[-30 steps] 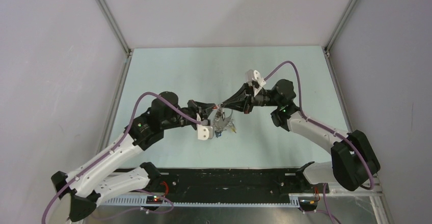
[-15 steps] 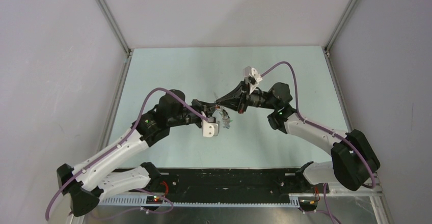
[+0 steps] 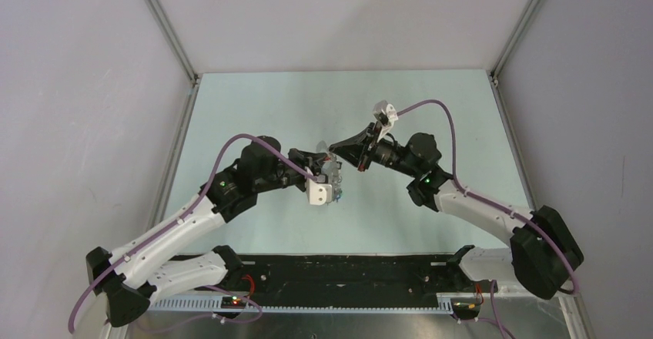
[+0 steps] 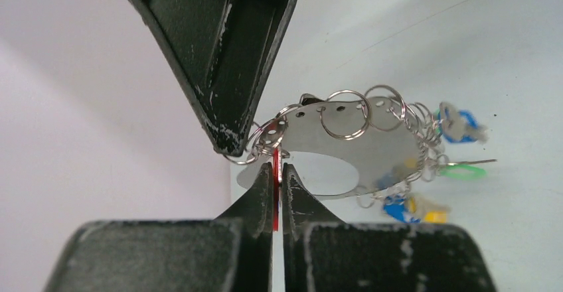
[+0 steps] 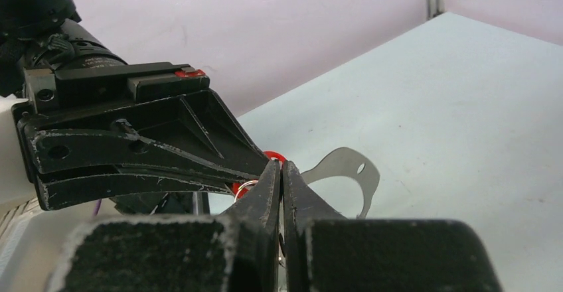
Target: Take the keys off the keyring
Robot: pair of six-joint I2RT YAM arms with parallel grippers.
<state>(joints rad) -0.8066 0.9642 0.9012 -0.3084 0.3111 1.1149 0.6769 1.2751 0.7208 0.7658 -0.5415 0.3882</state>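
Note:
The keyring is a grey metal band hung with small wire rings, held above the table between my two arms. Keys with blue, green and yellow heads dangle at its far side. My left gripper is shut on the thin red head of a key. My right gripper is shut tip to tip with it, pinching a small wire ring beside the red key. From above, the left gripper and right gripper meet over the keyring.
The pale green table is walled by grey panels with aluminium posts at the back corners. A black rail runs along the near edge between the arm bases. Purple cables loop over both arms.
The right wrist has shifted a little toward the back, still tip to tip with the left. The right wrist has rolled. The hanging keys have drawn up closer under the left gripper.

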